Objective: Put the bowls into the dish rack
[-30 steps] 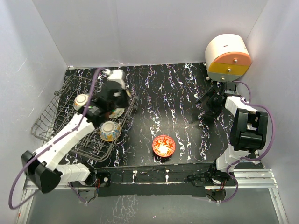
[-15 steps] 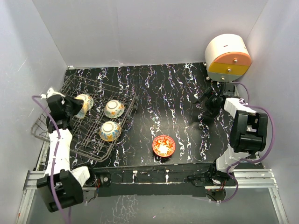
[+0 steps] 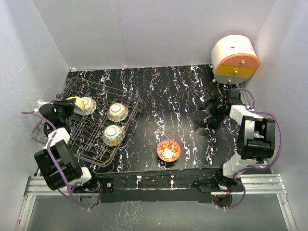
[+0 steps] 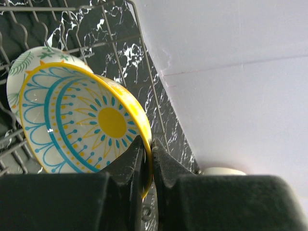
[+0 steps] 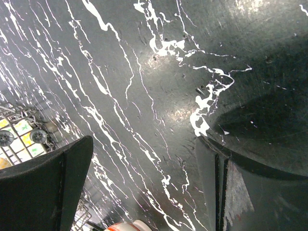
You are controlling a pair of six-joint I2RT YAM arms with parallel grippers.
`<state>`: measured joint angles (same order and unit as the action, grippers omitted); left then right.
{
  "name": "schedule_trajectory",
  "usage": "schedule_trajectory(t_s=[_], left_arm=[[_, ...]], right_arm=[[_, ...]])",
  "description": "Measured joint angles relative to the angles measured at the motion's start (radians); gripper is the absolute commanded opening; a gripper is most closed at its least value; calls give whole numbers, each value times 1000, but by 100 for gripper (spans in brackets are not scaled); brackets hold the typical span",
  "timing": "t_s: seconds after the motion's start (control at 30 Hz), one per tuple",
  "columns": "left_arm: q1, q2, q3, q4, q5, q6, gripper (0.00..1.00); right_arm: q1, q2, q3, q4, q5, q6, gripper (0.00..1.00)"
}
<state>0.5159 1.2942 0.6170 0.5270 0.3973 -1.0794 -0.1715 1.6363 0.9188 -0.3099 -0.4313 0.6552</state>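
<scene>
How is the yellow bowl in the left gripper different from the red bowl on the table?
Colour: the yellow bowl has a blue sunburst inside; the red bowl is red-orange inside. Pose: the yellow bowl is tipped on edge; the red bowl sits upright. State: the left gripper pinches the yellow bowl's rim at the dish rack; the red bowl lies free on the table. Both are small, round and painted.

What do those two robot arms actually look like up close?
The left arm and right arm are white links joined by chunky black blocks, each trailing a looping purple cable. The left gripper and right gripper each have two flat matte black fingers.
</scene>
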Motion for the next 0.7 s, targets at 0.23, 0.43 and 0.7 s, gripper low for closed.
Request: schedule_trajectory(t_s=[0.23, 0.43, 0.7], left_arm=[[57, 163, -5, 225, 26, -119, 0], [85, 311, -29, 431, 32, -207, 0], [113, 398, -115, 652, 38, -267, 0]], right_arm=[[0, 21, 0, 40, -17, 1, 90], [0, 77, 19, 60, -42, 5, 90], [0, 128, 59, 93, -72, 6, 90]])
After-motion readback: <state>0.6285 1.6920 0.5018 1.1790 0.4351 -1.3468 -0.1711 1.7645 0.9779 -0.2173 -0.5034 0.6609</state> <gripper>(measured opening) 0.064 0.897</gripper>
